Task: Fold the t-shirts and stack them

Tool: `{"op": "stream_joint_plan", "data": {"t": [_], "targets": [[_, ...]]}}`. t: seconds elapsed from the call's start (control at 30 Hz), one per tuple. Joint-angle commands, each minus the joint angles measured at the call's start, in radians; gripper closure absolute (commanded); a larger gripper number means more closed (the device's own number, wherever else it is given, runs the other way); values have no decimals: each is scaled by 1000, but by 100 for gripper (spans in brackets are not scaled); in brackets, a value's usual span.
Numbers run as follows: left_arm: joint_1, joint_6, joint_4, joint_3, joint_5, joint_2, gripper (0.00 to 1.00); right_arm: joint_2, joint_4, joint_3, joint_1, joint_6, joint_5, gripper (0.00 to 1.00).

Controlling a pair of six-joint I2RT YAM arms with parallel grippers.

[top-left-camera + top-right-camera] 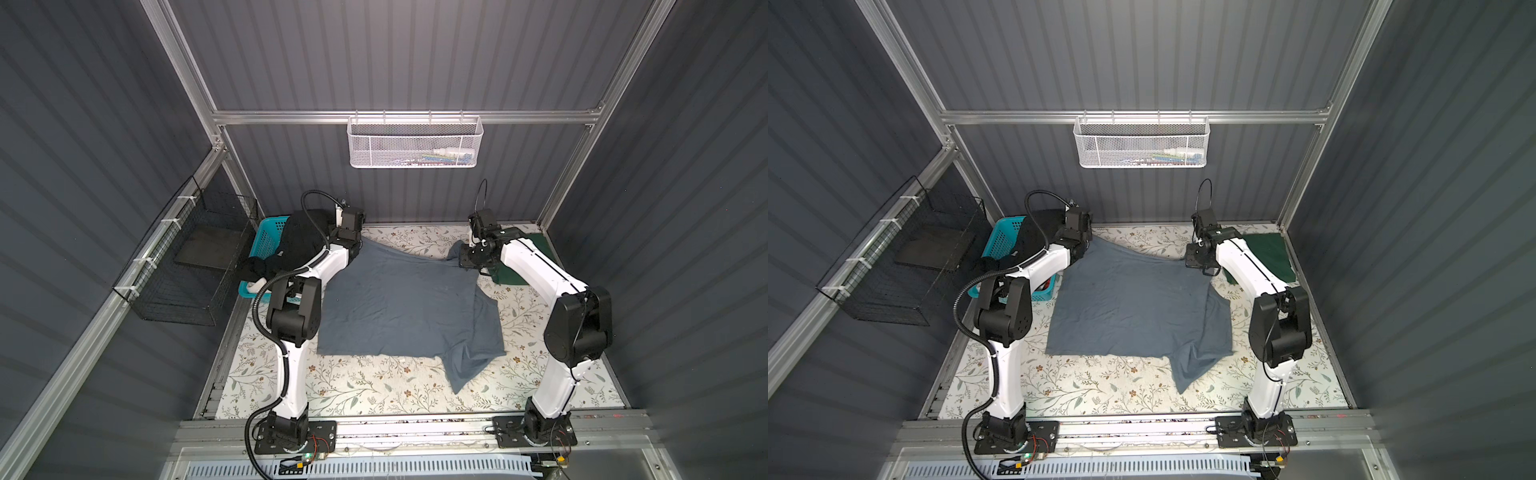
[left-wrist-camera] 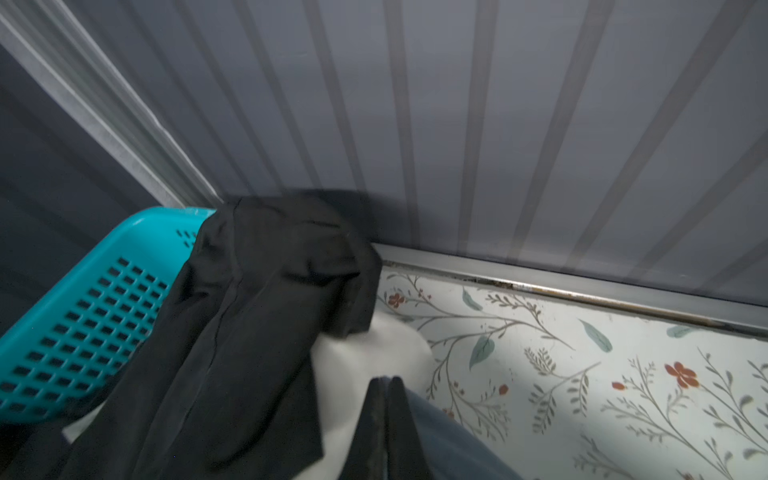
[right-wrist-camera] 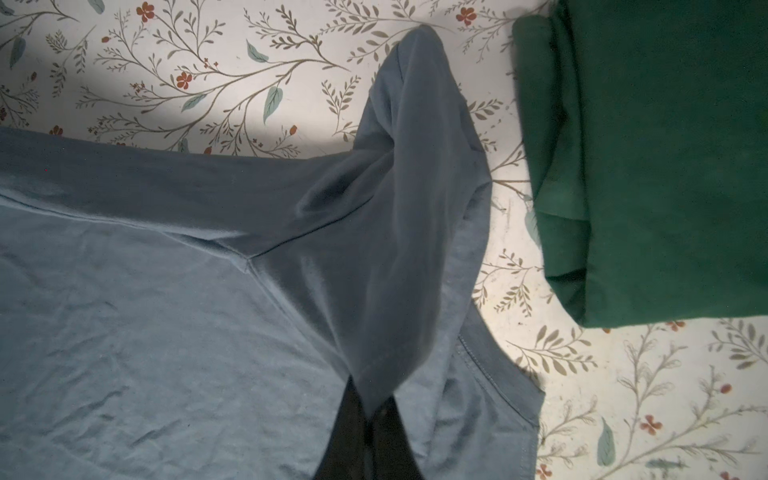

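Just beside the folded dark green cloth t-shirt [image 3: 665, 166], the right gripper [image 3: 372, 409] pinches a far corner of the slate blue-grey cloth t-shirt [image 1: 399, 299]; the left gripper [image 2: 386, 388] pinches the opposite far corner, well apart.

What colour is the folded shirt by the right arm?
Dark green shirt, best in the right wrist view.

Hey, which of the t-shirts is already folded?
The dark green t-shirt, a compact folded block by the far right corner. The blue-grey t-shirt lies spread out, and the black t-shirt hangs crumpled over the turquoise basket.
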Motion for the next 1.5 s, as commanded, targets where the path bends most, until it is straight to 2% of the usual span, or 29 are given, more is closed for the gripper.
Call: {"op": "stream_joint_plan", "data": {"t": [0.0,0.13,0.43,0.57,0.83,1.03,1.07,1.13,1.17,1.23,1.33,1.4,1.47], "targets": [[7,79,53,5,-51,37,100,2,-22,17,-5,4,-22,100],[8,80,121,-94,-63,-3,100,-23,-5,-22,-6,4,-33,100],[7,105,430,-423,13,-119,100,-80,6,-123,-5,15,-78,100],[7,85,536,-549,-5,-164,100,-124,10,-180,-5,20,-93,100],[7,-18,546,-677,-48,-231,100,-175,7,-245,4,28,-123,100],[4,-48,497,-682,-27,-235,100,-195,-1,-294,35,52,-159,100],[4,-48,485,-675,-19,-231,100,-200,3,-306,40,57,-171,99],[4,-55,439,-643,-4,-226,100,-206,22,-340,41,66,-262,86],[3,-66,404,-625,-2,-224,94,-213,34,-354,40,72,-304,80],[2,-91,346,-587,25,-224,65,-242,48,-375,38,89,-337,54],[-5,-99,354,-577,96,-240,58,-293,65,-380,27,99,-345,47],[-19,-108,342,-561,114,-245,43,-314,72,-372,7,101,-354,38],[-38,-104,311,-533,120,-245,31,-323,82,-363,-18,102,-349,33]]}}
